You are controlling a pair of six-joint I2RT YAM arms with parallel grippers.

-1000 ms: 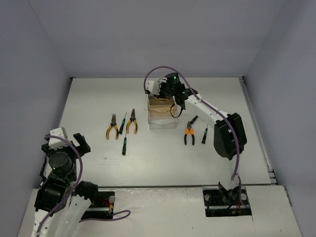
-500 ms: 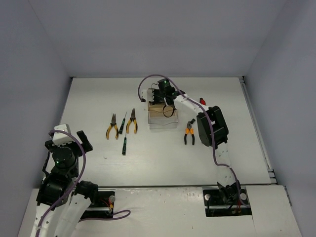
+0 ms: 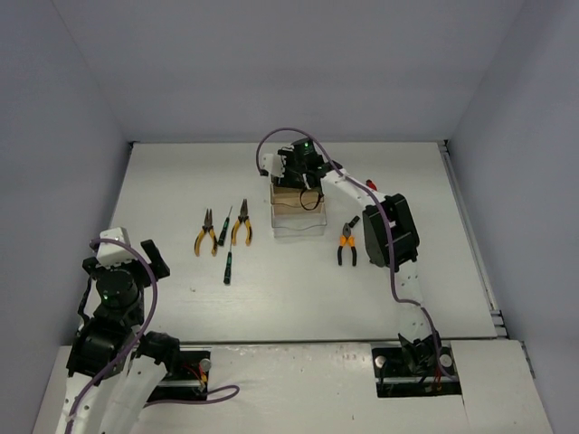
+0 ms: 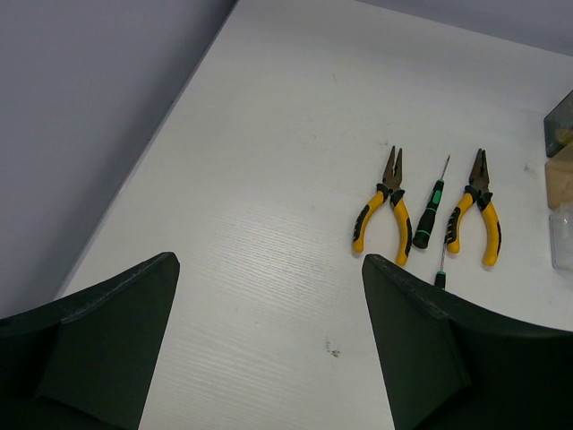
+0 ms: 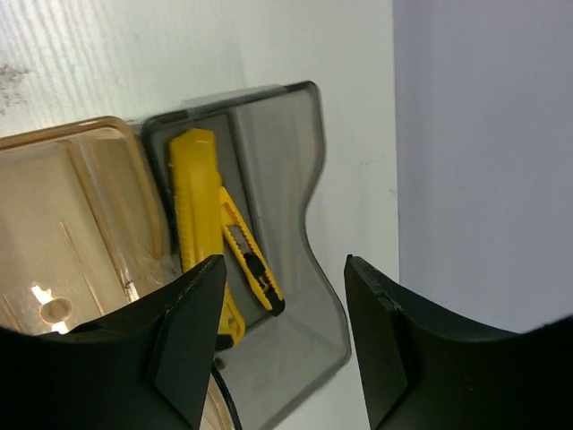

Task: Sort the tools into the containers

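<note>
The three joined bins [image 3: 297, 210] stand mid-table. My right gripper [image 3: 293, 166] hovers open and empty over the far, smoky grey bin [image 5: 269, 233], which holds two yellow utility knives [image 5: 199, 202]. The amber bin [image 5: 72, 224] lies beside it. Two yellow-handled pliers [image 3: 205, 233] [image 3: 242, 225] and two screwdrivers [image 3: 223, 227] [image 3: 228, 266] lie left of the bins. They also show in the left wrist view, the pliers [image 4: 380, 215] and both screwdrivers [image 4: 429, 209]. Orange-handled pliers [image 3: 346, 245] lie right of the bins. My left gripper [image 4: 269, 345] is open and empty near the front left.
The right arm's elbow link [image 3: 389, 233] hangs over the table right of the orange pliers and hides what lies under it. The walls stand close on the left, back and right. The red-handled cutter is partly in view beside the right arm.
The right arm folded its elbow inward, and its gripper shifted slightly left over the far bin. The left arm lowered slightly and then held still.
</note>
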